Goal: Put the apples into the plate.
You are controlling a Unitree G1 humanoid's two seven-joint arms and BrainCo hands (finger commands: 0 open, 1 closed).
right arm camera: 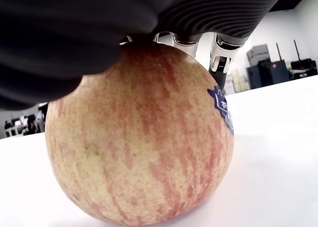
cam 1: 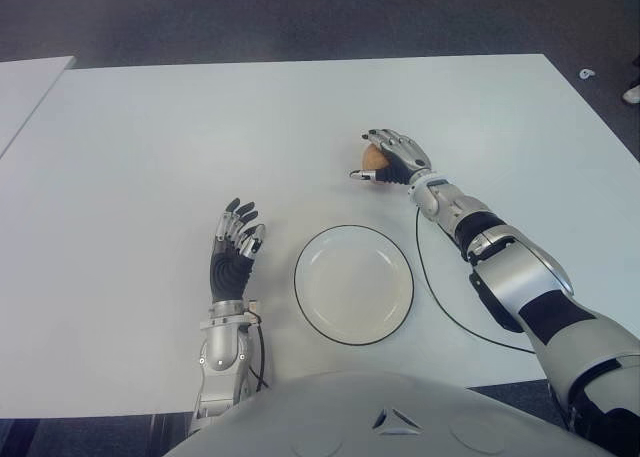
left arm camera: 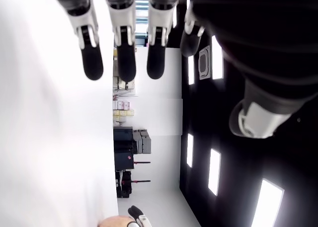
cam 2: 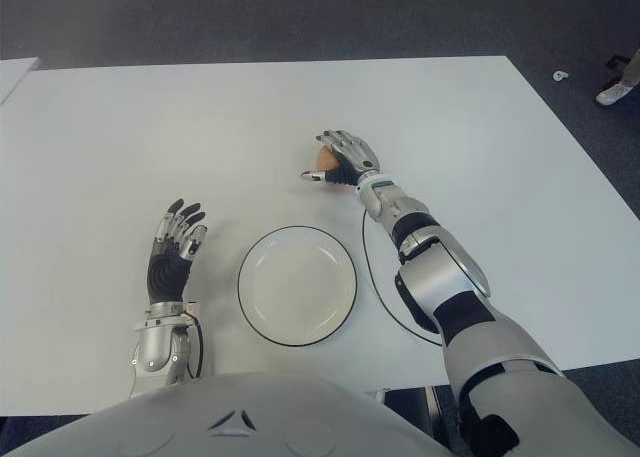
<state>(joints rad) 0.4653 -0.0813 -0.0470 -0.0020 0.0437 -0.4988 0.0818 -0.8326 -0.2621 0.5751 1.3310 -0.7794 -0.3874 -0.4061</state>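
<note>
One red-yellow apple (cam 1: 371,158) with a small blue sticker stands on the white table (cam 1: 180,137), beyond the plate and a little to its right. My right hand (cam 1: 388,161) covers it from above, palm pressed on top and fingers curled round its far side, thumb at the near side. The right wrist view shows the apple (right arm camera: 139,137) still touching the table under the palm. The white plate (cam 1: 354,287) with a dark rim lies near the front edge and holds nothing. My left hand (cam 1: 237,235) shows left of the plate, fingers spread and holding nothing.
A thin black cable (cam 1: 440,297) curves over the table between the plate and my right forearm. A second white table (cam 1: 25,87) stands off to the far left. Dark floor lies beyond the far edge.
</note>
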